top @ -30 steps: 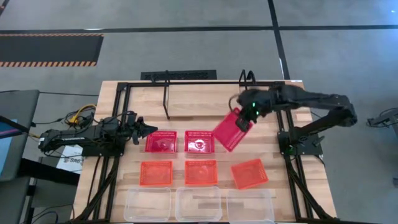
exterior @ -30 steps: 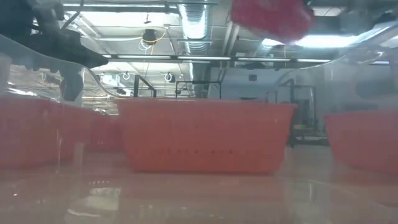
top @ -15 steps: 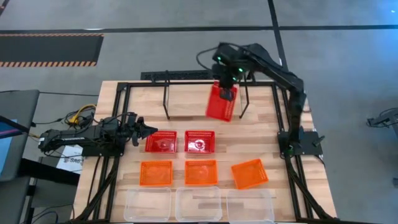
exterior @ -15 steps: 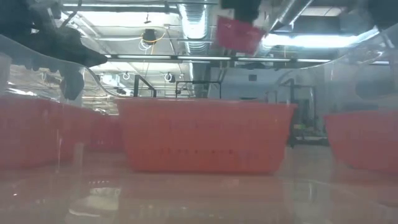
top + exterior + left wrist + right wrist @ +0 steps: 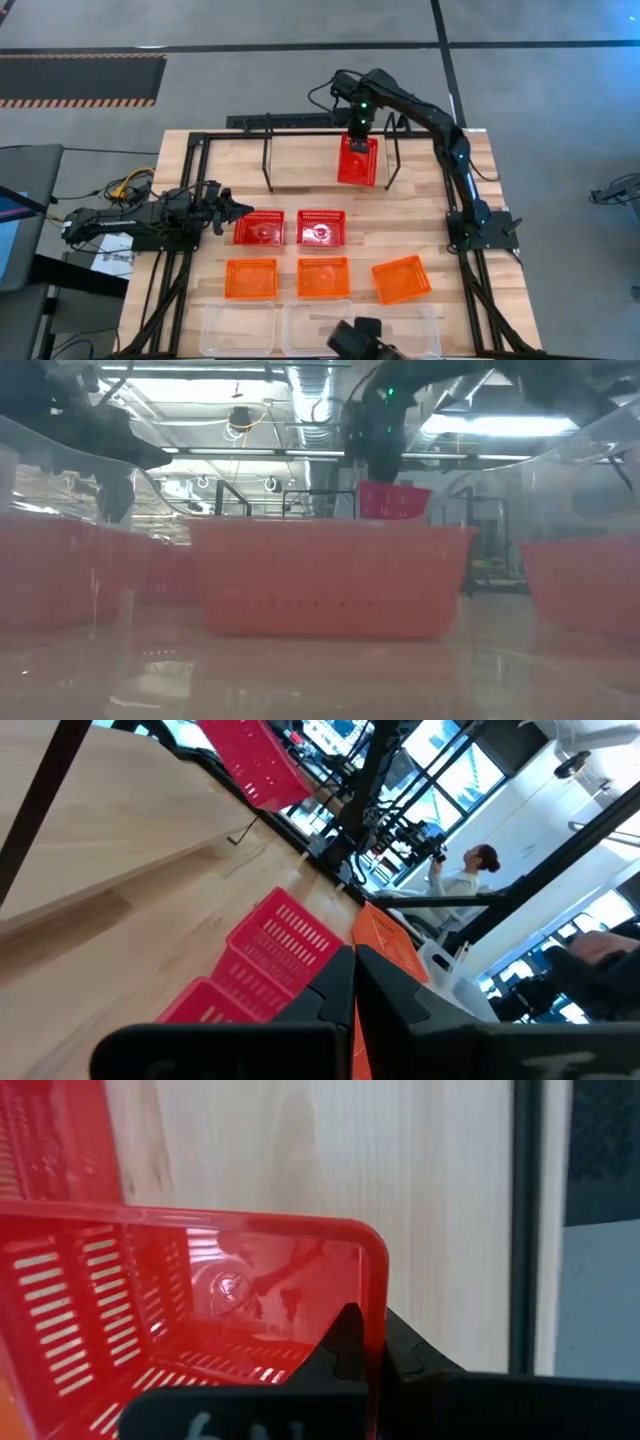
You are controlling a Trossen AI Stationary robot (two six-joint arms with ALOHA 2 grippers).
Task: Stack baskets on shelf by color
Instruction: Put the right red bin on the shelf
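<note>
Swinging back from beside the red pair, the right gripper [image 5: 359, 138] now holds its red basket [image 5: 358, 162] over the shelf [image 5: 328, 135] — fingers pinching the rim, presumably to lower it level. Well off the shelf's left end, the left gripper [image 5: 236, 208] waits, pressed together.

light: bright overhead | low view: hazy, perhaps through clear plastic | shadows: soft

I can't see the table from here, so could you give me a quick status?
Right gripper shut on red basket at shelf. Left gripper shut, waiting beside the table's baskets.
</note>
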